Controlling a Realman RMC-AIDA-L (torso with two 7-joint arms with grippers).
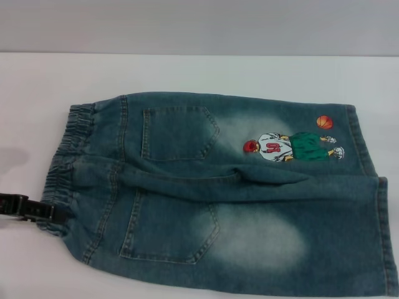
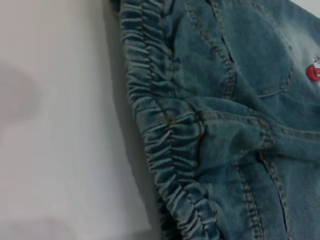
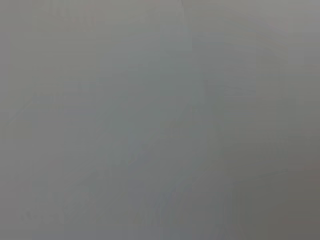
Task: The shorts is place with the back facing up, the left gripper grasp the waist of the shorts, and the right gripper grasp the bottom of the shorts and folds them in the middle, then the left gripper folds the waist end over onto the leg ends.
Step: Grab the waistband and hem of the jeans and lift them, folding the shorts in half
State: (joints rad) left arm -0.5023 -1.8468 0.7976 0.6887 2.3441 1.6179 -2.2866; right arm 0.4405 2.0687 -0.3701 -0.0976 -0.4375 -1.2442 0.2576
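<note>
On the white worktop [image 1: 187, 68], the shorts [image 1: 237, 205] lie flat with the back side up, and they fill most of the middle and reach out to the right edge. Both back pockets show, and a little stitched basketball player [image 1: 293, 147] with an orange ball sits on the far leg. The waist [image 1: 62, 171] is the bunched, ruffled end near the left edge, and the leg ends [image 1: 383, 233] lie at the right edge. The left gripper [image 1: 31, 208] is low at the left edge, with its black tip touching the near corner of the waist. I cannot tell if it is clenched on the cloth or just resting against it. The right gripper is not in sight, and its own camera shows only plain grey. I think the job is just starting, with the grab at the waist. To do it well, the left gripper should pinch through the whole thick ruffle, both layers, not only the top one, so the cloth does not slip out. No boxes, bins or bowls are here.
</note>
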